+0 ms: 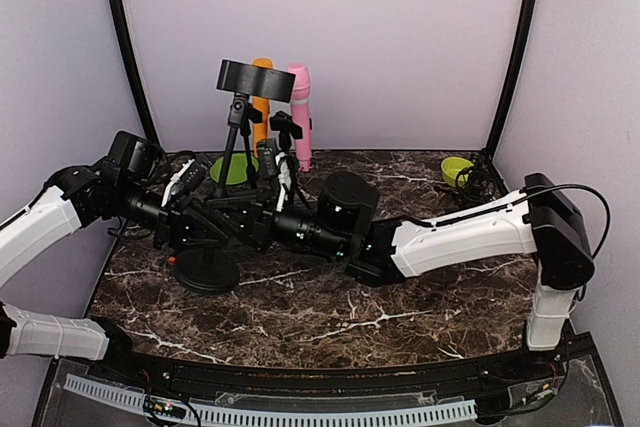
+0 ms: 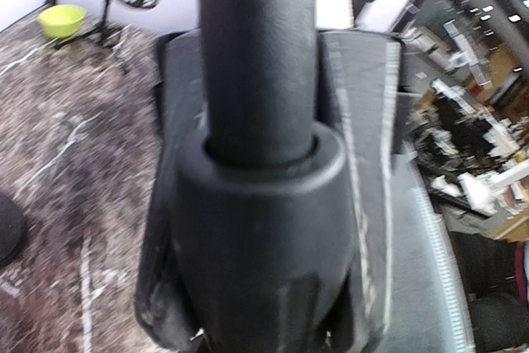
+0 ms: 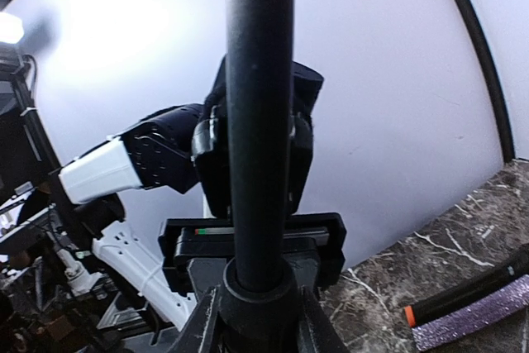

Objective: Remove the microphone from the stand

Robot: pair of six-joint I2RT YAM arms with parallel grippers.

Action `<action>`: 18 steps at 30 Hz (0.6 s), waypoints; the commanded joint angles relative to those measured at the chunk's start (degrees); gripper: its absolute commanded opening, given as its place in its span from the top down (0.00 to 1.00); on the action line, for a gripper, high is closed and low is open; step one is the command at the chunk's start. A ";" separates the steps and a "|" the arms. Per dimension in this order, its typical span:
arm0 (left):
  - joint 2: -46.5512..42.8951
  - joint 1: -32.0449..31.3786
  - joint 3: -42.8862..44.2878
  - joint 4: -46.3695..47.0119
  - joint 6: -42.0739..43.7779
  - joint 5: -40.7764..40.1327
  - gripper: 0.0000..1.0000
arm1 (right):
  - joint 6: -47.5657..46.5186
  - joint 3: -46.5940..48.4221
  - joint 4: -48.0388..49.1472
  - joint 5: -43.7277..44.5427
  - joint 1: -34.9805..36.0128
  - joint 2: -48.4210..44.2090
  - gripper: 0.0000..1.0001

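The top camera looks down from behind over the whole worktop (image 1: 400,317). Both wrist cameras sit close against a black pole (image 2: 256,55); top and left share the far-right green bowl (image 2: 62,20).

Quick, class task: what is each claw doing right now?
Left claw: closed on a black collared tube.
Right claw: closed on a thin black pole.

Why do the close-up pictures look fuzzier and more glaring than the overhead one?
Top external: evenly lit and sharp across the marble table. Left wrist: the black tube sits too close to focus, and the marble is smeared by blur. Right wrist: the black pole is a dark silhouette against the bright wall, with lamp glare upper left.
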 commanded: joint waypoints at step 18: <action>-1.32 0.55 8.16 4.07 -5.57 5.11 1.00 | 0.58 -2.26 -0.48 4.91 0.70 -8.58 0.18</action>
